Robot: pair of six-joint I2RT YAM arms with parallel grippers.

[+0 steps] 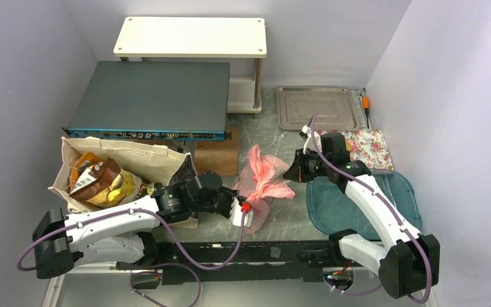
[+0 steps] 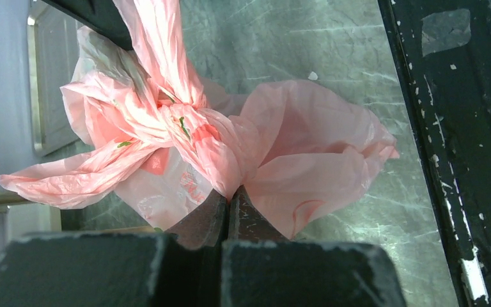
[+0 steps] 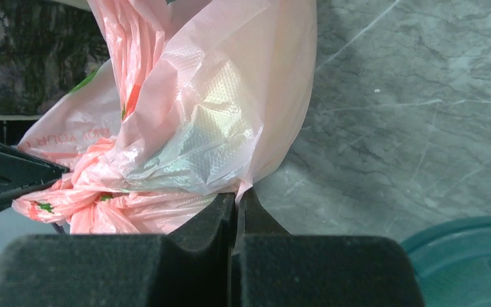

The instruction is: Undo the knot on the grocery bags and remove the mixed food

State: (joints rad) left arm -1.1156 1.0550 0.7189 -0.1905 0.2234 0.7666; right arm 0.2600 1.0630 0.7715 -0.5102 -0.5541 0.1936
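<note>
The untying step is in hand: both grippers pinch the pink plastic bag [image 1: 265,178], which lies crumpled on the grey marbled table [image 1: 262,137] between the two arms. The left gripper [image 2: 230,199] has its jaws pressed together on a fold of film just below the knot [image 2: 192,125], a tight twisted lump where the handle ends cross. The right gripper [image 3: 236,199] is likewise closed on the bag's thin, translucent, faintly embossed skin. Next, I judge, the two must draw apart gently, so the slippery film loosens rather than tears or cinches tighter. The beige canvas tote [image 1: 134,153], stiff and open-mouthed at the left, holds glossy chip bags [image 1: 96,180] not yet taken out
</note>
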